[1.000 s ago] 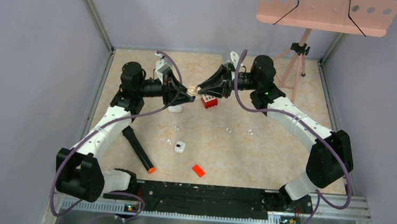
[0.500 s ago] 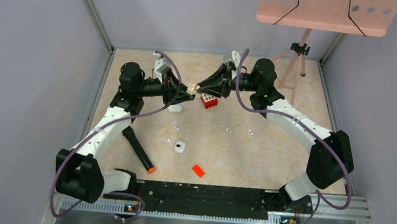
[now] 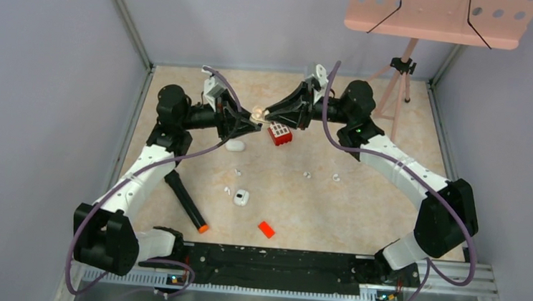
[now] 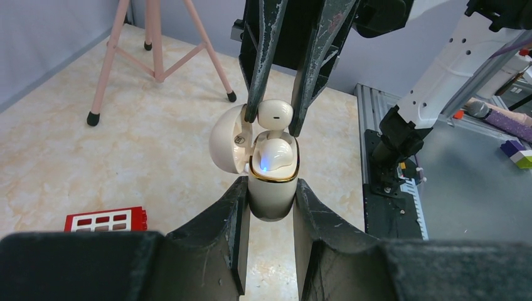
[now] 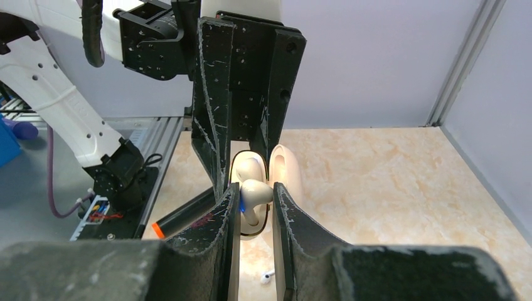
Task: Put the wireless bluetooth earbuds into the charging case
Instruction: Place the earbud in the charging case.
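My left gripper (image 4: 271, 189) is shut on the cream, gold-rimmed charging case (image 4: 271, 194), held upright with its lid (image 4: 227, 139) swung open. One earbud (image 4: 273, 153) sits in the case, lit by a small blue light. My right gripper (image 5: 256, 192) is shut on a second earbud (image 5: 255, 193) right at the case mouth, with its stem pointing into the case (image 5: 246, 168). In the top view the two grippers meet at the case (image 3: 257, 112), above the back of the table. Loose earbuds (image 3: 307, 174) (image 3: 335, 176) (image 3: 237, 172) lie mid-table.
A red block (image 3: 280, 134) lies just below the grippers, with a white oval piece (image 3: 234, 146) to its left. A small white case (image 3: 241, 197), a black marker (image 3: 186, 200) and an orange-red chip (image 3: 266, 229) lie nearer. A pink tripod stand (image 3: 399, 67) is at the back right.
Both grippers, with the case and the earbud, have risen slightly. The white oval piece below the left gripper is now more exposed.
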Controlling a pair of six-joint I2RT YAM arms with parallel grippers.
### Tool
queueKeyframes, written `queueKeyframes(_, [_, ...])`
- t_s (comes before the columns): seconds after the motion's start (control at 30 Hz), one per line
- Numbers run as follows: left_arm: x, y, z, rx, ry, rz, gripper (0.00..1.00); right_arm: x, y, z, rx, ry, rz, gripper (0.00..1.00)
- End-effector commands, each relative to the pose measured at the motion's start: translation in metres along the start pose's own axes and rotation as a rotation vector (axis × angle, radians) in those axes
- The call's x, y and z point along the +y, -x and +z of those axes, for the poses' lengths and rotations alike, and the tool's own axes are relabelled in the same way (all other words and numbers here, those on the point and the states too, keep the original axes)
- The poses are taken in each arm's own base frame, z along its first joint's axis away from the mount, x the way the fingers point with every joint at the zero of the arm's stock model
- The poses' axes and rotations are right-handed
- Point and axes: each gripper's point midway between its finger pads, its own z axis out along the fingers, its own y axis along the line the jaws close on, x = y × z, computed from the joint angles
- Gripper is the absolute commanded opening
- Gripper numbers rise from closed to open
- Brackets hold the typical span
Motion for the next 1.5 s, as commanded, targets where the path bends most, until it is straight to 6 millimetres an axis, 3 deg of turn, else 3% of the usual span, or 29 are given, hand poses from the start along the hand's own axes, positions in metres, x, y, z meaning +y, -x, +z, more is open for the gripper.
queueKeyframes(0.0, [-0.014,0.032,-0.001,-0.059,-0.013,0.128,0.0,0.007,0.023,0.002,-0.034,0.0,-0.031,0.1])
queueKeyframes(0.47, [-0.008,0.062,-0.002,-0.101,0.027,0.141,0.0,-0.007,0.061,0.003,-0.117,-0.092,-0.065,0.14])
queueKeyframes(0.73, [-0.003,0.064,-0.001,-0.106,0.03,0.139,0.0,-0.007,0.058,0.005,-0.106,-0.071,-0.065,0.24])
queueKeyframes(1.13, [-0.002,0.06,-0.001,-0.105,0.032,0.127,0.0,-0.001,0.049,0.009,-0.064,0.002,-0.058,0.3])
queueKeyframes(1.47, [0.0,0.054,-0.001,-0.097,0.04,0.115,0.0,-0.006,0.061,0.009,-0.072,-0.035,-0.078,0.34])
